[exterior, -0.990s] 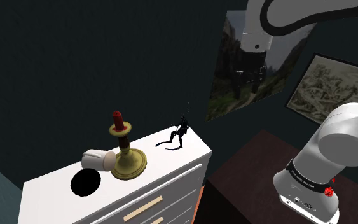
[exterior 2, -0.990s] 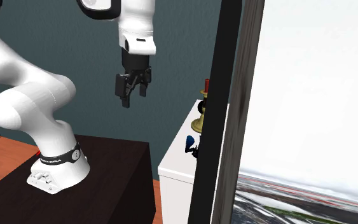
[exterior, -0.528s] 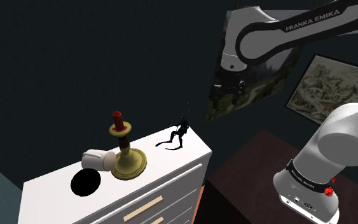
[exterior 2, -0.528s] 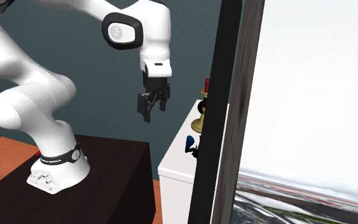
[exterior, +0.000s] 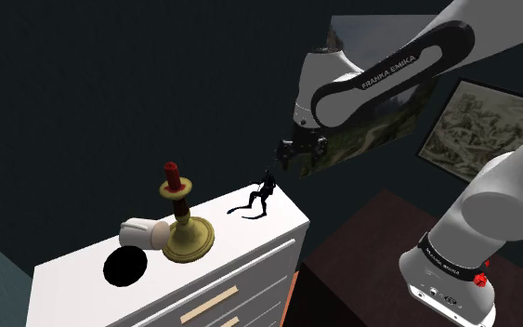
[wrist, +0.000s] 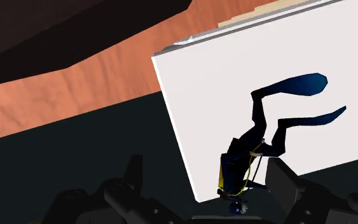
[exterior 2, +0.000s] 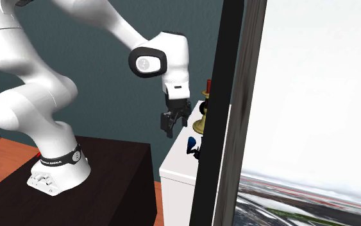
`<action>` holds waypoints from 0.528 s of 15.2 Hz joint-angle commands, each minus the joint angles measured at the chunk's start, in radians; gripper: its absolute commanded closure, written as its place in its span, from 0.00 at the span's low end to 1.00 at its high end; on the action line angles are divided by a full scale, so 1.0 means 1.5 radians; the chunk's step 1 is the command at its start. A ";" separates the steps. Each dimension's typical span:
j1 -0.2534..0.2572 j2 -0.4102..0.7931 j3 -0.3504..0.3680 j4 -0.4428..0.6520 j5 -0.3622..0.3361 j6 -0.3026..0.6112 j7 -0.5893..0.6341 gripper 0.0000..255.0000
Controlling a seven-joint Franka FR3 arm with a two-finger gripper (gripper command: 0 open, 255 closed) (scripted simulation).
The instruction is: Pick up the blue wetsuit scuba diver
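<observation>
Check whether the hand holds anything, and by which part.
Nothing is held. The open hand hangs above the diver, which lies untouched on the dresser.

In my shoulder view the dresser (exterior: 278,228) sits at lower left, with the stand (exterior: 361,251) just to its right, toward the lower right corner. Four things lie on the dresser top: the disc (exterior: 124,268) nearest the lower left, the tipped-over cup (exterior: 145,232) just behind it and right beside the candlestick (exterior: 185,228), and the diver (exterior: 261,197) well apart at the far corner, mid-frame. The gripper (exterior: 292,153) hangs above and right of the diver, not touching it. Two pictures (exterior: 477,125) hang on the wall at upper right, behind the arm. In the second exterior view a post (exterior 2: 227,109) stands before the dresser, right of centre.
</observation>
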 commanded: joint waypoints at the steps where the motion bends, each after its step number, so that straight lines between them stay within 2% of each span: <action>1: -0.013 0.054 0.015 0.013 -0.031 0.056 0.051 0.00; 5: -0.033 0.171 0.030 0.064 -0.140 0.140 0.182 0.00; 8: -0.023 0.258 0.010 0.116 -0.242 0.183 0.294 0.00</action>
